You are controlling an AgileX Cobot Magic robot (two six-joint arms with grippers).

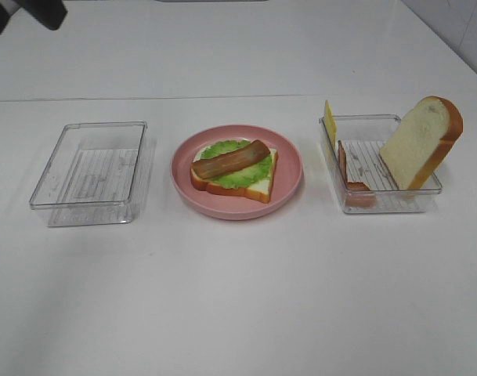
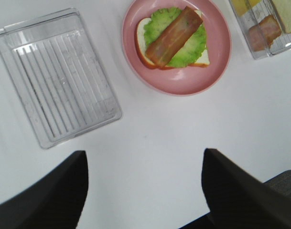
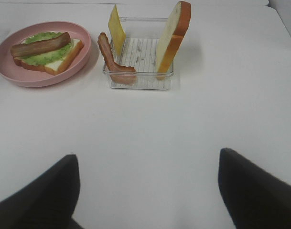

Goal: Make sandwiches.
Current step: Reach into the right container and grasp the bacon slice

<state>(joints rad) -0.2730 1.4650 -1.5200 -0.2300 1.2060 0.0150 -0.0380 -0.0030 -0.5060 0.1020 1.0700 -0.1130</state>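
Note:
A partly built sandwich (image 1: 234, 171) lies on the pink plate (image 1: 238, 210): a white bread slice, a green lettuce leaf and a brown bacon strip (image 1: 232, 159) on top. It also shows in the left wrist view as the sandwich (image 2: 174, 38) and in the right wrist view as the sandwich (image 3: 45, 47). A second bread slice (image 1: 422, 141), a yellow cheese slice (image 1: 330, 121) and a bacon strip (image 1: 348, 172) lean in the right clear tray (image 1: 383, 200). My left gripper (image 2: 145, 191) hangs open above the table, nearer than the plate (image 2: 178, 88). My right gripper (image 3: 147, 191) is open and empty, well short of the tray (image 3: 140, 57).
An empty clear tray (image 1: 97, 168) sits left of the plate, and the left wrist view shows this tray (image 2: 59, 76) too. A dark part of an arm (image 1: 30, 12) shows at the far left corner. White tabletop stretches in front of the three containers.

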